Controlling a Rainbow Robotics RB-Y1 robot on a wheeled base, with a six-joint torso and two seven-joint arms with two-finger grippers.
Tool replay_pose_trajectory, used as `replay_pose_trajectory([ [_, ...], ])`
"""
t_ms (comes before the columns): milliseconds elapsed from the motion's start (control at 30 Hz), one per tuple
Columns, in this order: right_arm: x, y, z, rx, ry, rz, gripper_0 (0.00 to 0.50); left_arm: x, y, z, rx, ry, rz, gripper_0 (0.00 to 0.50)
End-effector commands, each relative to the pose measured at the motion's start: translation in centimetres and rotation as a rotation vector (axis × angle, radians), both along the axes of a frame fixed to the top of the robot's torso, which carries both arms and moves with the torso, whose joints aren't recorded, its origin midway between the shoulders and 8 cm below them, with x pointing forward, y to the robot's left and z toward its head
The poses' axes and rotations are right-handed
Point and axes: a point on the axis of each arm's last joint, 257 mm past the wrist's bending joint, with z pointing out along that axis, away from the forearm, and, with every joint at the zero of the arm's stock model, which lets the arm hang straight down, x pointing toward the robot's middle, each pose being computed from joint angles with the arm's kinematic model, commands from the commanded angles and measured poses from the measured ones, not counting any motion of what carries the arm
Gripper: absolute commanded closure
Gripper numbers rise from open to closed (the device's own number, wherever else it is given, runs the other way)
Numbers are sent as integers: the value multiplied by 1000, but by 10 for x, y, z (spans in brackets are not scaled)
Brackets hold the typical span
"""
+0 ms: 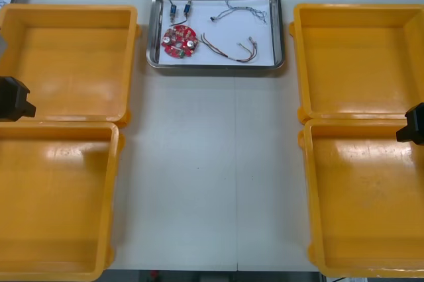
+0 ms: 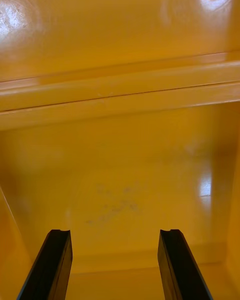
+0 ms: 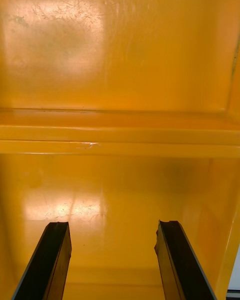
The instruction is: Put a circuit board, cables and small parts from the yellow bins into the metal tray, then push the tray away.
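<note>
At the top centre of the front view your metal tray sits close to the far edge of the table. It holds the round red circuit board at its left, small metal parts above the board, and a blue and white cable and a red and yellow cable to the right. Below it, a broad strip of bare table runs between the yellow bins. Your left gripper hangs at the frame's left edge, where the two left bins' rims meet, jaws wide apart and holding nothing. Your right gripper does likewise at the right edge.
</note>
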Motion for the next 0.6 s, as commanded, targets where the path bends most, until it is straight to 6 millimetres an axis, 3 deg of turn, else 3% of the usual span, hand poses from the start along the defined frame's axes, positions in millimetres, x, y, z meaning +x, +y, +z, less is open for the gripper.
replay_pose_trajectory([
  [33,1,-5,10,-25,-38,24,0,-3,15,14,84,-22,-56,0],
  [600,0,-2,9,-22,-33,40,0,-3,15,14,84,-22,-56,0],
])
